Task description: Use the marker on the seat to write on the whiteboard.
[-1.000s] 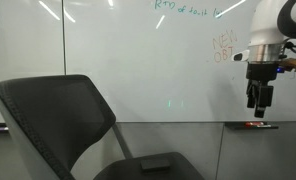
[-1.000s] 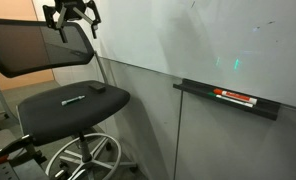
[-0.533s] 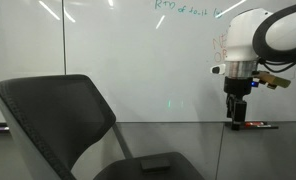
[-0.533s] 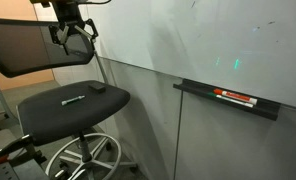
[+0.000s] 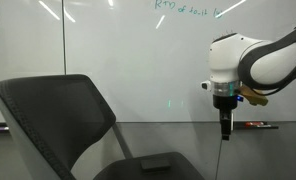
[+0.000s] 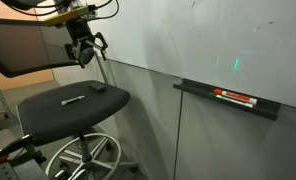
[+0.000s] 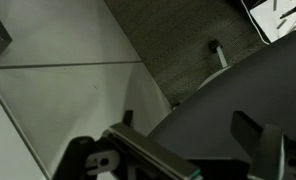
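Observation:
The marker (image 6: 72,100) is a slim whitish stick that lies flat on the cushion of the seat (image 6: 48,112), the black office chair. The seat's curved backrest fills the lower left of an exterior view (image 5: 58,115). My gripper (image 6: 85,52) is open and empty. It hangs in the air above the seat's far edge, in front of the backrest and close to the whiteboard (image 6: 188,40). It also shows in an exterior view (image 5: 225,125), pointing down. In the wrist view the open fingers (image 7: 188,128) frame the dark cushion (image 7: 228,100); the marker is out of that view.
A small dark block (image 6: 94,88) lies on the cushion beside the marker. A tray (image 6: 198,92) on the wall below the whiteboard holds reddish and white pens (image 6: 238,97). The chair's ring base (image 6: 83,160) stands on carpet. Faint handwriting (image 5: 183,8) marks the whiteboard.
My gripper has moved down and along the whiteboard, away from the pen tray and toward the seat. It has turned about its axis and stayed open. The marker has not moved.

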